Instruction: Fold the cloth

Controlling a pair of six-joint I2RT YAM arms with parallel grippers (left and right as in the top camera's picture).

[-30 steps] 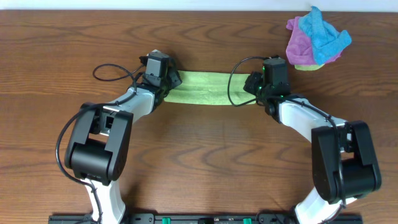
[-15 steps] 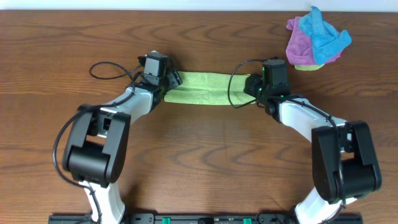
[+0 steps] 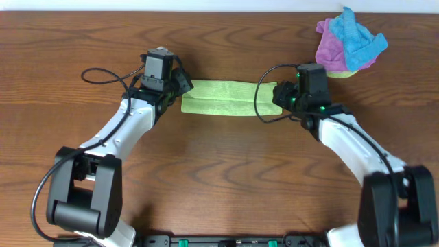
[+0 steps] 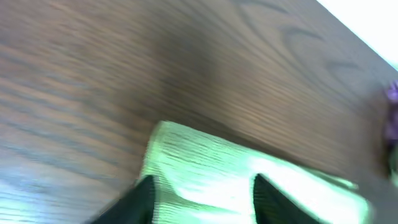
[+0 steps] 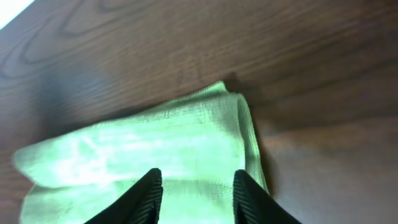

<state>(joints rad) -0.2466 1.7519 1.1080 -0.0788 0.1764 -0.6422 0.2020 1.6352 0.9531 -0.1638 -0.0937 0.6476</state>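
Note:
The lime-green cloth (image 3: pixel 226 98) lies folded into a long flat strip on the wooden table between my two arms. My left gripper (image 3: pixel 180 85) is at its left end, fingers open and hovering over the cloth's end (image 4: pixel 205 171). My right gripper (image 3: pixel 278 95) is at its right end, fingers open above the folded edge (image 5: pixel 186 140). Neither gripper holds the cloth. The white tag is not visible.
A heap of purple and bright blue cloths (image 3: pixel 348 42) over a green one sits at the back right corner. A black cable (image 3: pixel 103 74) loops from the left arm. The wooden table (image 3: pixel 226 165) extends in front of the strip.
Both grippers have let go of the cloth's ends and moved up, the left arm rising more than the right. The cloth now lies flat as a strip.

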